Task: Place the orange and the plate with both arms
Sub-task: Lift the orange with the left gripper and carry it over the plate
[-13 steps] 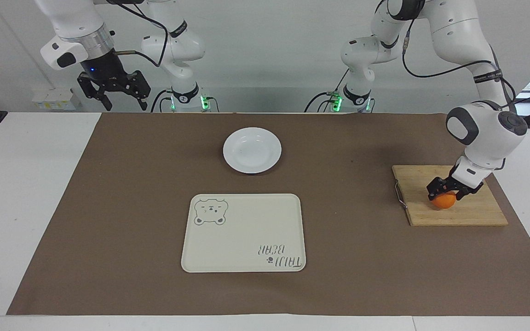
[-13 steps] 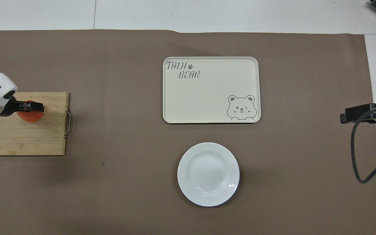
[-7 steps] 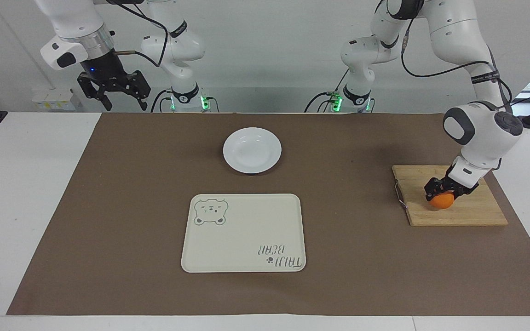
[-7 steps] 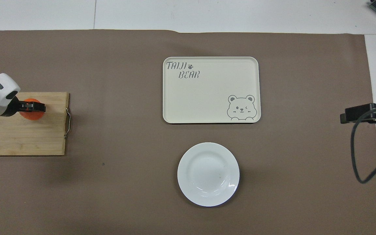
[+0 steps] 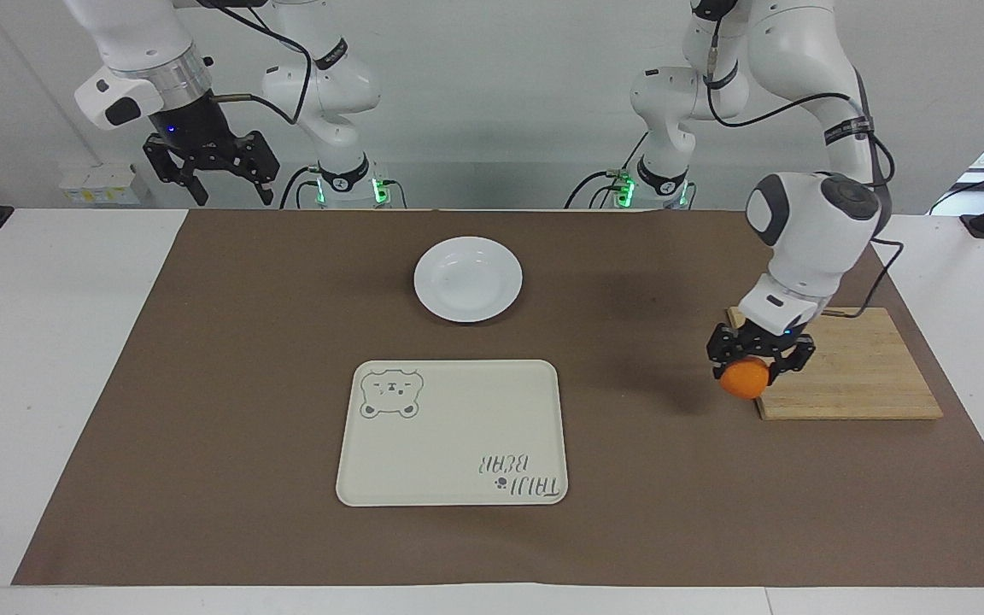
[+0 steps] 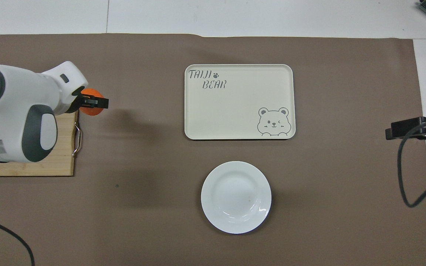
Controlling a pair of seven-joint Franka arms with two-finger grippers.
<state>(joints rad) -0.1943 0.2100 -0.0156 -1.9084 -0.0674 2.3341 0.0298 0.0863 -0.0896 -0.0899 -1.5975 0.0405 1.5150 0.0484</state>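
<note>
My left gripper is shut on the orange and holds it in the air over the edge of the wooden board that faces the table's middle. In the overhead view the orange shows under the same gripper. The white plate lies on the brown mat, nearer to the robots than the cream tray; it also shows in the overhead view. My right gripper is open and empty, waiting high at the right arm's end of the table.
A cream bear tray lies mid-table, farther from the robots than the plate; it also shows in the overhead view. The wooden board with a wire handle lies at the left arm's end. A brown mat covers the table.
My left gripper has lifted the orange off the board and carried it toward the table's middle, to the board's edge. The right arm has not moved.
</note>
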